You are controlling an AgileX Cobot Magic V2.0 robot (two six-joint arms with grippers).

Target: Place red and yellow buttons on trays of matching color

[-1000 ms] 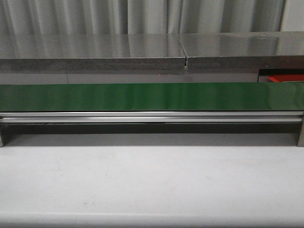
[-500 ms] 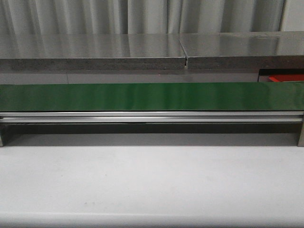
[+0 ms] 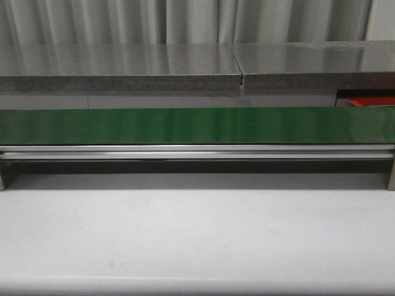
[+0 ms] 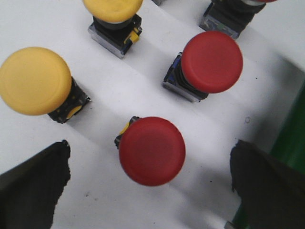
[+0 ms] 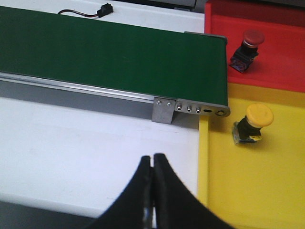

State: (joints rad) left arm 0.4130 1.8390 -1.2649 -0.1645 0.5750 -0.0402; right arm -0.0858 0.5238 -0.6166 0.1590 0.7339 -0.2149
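In the left wrist view my left gripper (image 4: 150,179) is open, its black fingers (image 4: 33,183) wide apart on either side of a red button (image 4: 151,150) standing on the white table. A second red button (image 4: 212,62) and two yellow buttons (image 4: 34,80) (image 4: 112,8) stand beyond it. In the right wrist view my right gripper (image 5: 153,160) is shut and empty over the white table. A red button (image 5: 251,38) sits on the red tray (image 5: 281,62) and a yellow button (image 5: 257,117) on the yellow tray (image 5: 252,181). Neither gripper shows in the front view.
The green conveyor belt (image 3: 197,125) with its metal rail runs across the front view and shows in the right wrist view (image 5: 109,57), ending beside the trays. A sliver of the red tray (image 3: 372,101) shows at far right. A black cable connector (image 5: 104,8) lies beyond the belt.
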